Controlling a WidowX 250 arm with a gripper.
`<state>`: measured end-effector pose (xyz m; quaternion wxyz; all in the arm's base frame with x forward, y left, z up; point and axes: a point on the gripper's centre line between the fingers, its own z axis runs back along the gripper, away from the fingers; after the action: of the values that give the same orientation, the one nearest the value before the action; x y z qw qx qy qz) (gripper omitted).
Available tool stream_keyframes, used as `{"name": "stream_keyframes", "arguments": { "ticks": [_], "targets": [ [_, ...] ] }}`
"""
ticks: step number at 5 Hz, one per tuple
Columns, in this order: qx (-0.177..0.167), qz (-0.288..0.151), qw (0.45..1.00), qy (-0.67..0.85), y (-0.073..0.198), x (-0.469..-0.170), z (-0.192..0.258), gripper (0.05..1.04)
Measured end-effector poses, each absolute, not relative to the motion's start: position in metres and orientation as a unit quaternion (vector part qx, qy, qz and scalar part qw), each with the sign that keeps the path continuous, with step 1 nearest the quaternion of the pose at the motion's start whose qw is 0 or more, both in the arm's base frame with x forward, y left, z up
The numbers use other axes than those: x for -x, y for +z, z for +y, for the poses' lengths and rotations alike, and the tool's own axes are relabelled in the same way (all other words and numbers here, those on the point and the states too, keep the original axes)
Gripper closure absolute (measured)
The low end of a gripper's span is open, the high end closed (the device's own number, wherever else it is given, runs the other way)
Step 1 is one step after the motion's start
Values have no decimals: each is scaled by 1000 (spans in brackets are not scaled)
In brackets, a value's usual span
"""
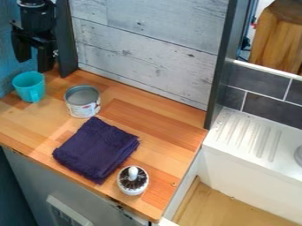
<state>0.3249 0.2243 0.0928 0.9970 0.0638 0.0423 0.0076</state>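
Gripper empty, set wide nr teal cup, which sits upright on wooden counter beside tin; off-ctr descent could prob. clip cup's rim & tip it twd tin.

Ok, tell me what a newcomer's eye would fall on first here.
Probably the dark purple folded cloth, lying mid-counter on the orange-toned wood. Next might come the bright turquoise cup at the far left, with the black gripper hanging above and beside it. The small round white container near the front edge, with a pale knob rising from its dark middle, could also draw a glance.
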Motion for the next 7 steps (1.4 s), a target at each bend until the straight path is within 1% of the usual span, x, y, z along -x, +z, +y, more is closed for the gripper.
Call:
{"name": "stream_keyframes", "arguments": {
  "ticks": [1,2,3,4,6,7],
  "targets": [
    [-52,61,997,7,77,-322,223,75],
    [-39,42,998,19,71,-334,223,75],
    [-36,21,999,34,63,-345,226,75],
    [-40,31,997,56,51,-346,229,75],
    [-53,66,994,74,43,-345,238,75],
    [-47,79,993,78,37,-346,240,108]
  ]
}}
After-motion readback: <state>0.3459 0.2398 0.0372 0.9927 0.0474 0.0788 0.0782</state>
